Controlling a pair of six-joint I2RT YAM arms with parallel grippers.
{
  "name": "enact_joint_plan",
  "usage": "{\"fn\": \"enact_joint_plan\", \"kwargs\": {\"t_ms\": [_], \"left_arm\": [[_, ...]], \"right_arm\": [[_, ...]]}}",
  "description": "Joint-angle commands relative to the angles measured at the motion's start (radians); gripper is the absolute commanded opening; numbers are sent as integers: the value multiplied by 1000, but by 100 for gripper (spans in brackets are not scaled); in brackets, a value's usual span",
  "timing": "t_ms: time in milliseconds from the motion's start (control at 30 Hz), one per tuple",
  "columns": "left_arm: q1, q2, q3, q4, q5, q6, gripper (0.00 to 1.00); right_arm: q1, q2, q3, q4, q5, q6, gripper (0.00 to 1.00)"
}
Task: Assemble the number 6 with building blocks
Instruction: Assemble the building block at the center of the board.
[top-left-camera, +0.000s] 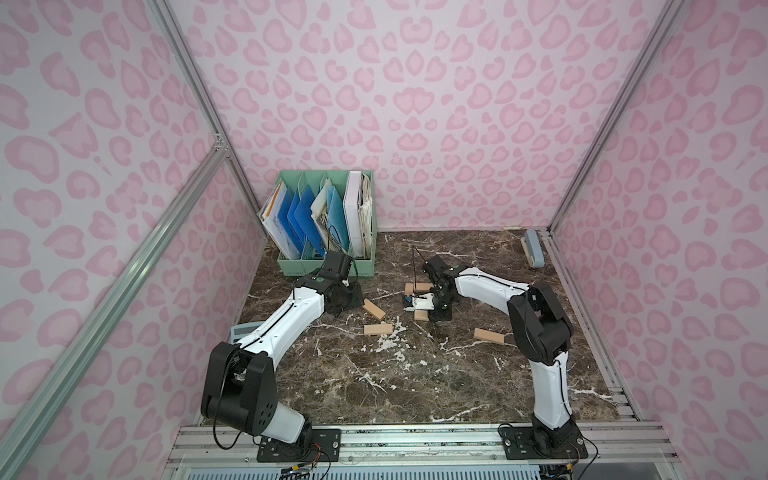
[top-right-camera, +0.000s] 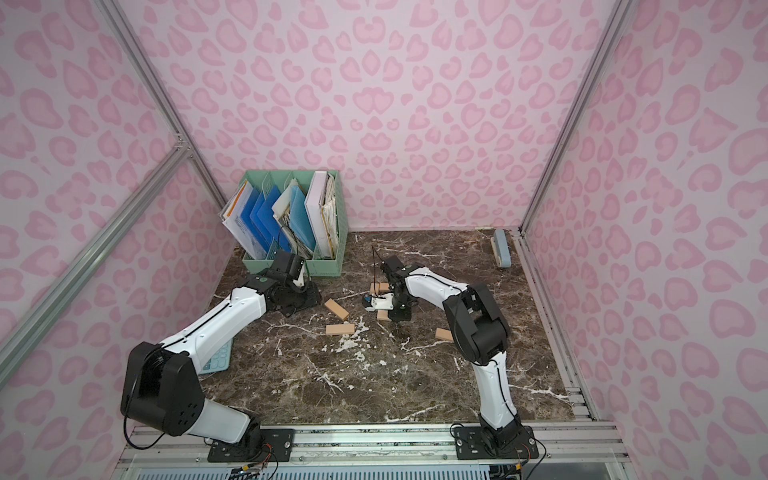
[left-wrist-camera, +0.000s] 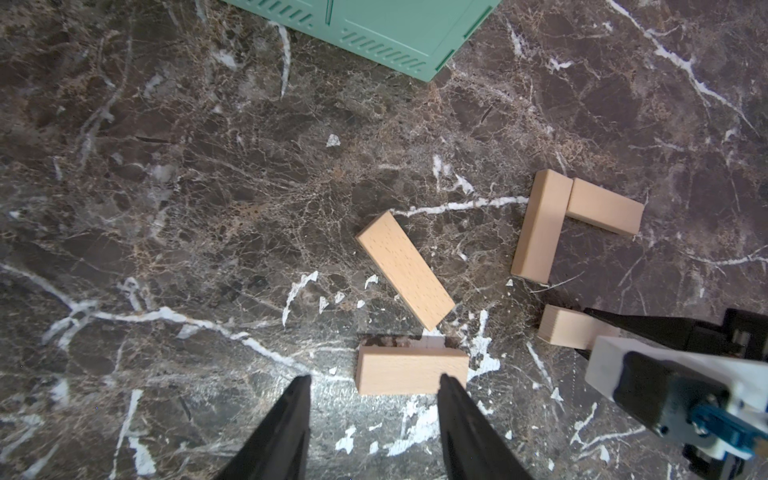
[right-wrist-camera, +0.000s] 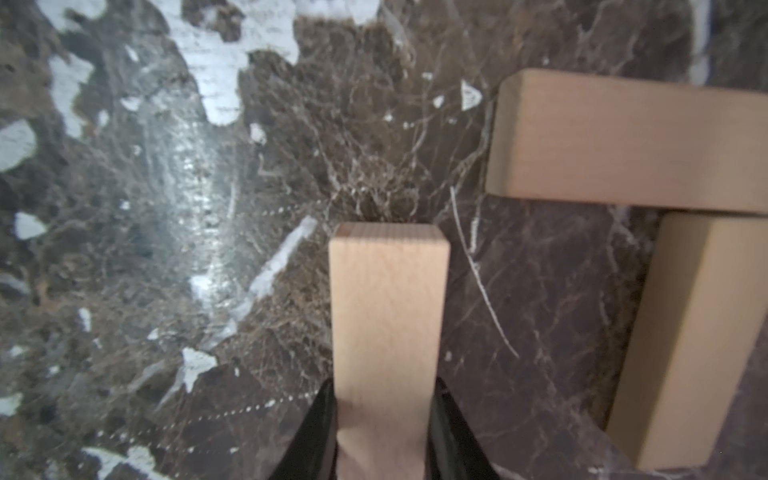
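Your right gripper (right-wrist-camera: 384, 399) clamped on one plank (right-wrist-camera: 388, 307), just beside two planks (right-wrist-camera: 623, 141) joined in L on marble table (top-left-camera: 415, 386). Your left gripper (left-wrist-camera: 376, 380) part-open, holding nothing, tips near two loose planks (left-wrist-camera: 405, 270). Farther right, sixth plank (top-left-camera: 489, 335) lies well apart; digit 6 not yet formed

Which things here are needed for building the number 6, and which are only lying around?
Needed: the block in the right gripper, two blocks meeting at a corner, three loose blocks.
Lying around: file box, calculator, grey-blue bar.
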Motion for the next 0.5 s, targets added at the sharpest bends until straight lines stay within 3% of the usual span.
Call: {"fn": "enact_joint_plan", "kwargs": {"t_ms": [0,467], "left_arm": [[2,-2,1,4,1,-2,53],[9,9,4,5,12,4,53]], "right_arm": [[-1,14,20,-7,21,17,10],[-4,45,53,-21,36,34,10]]}}
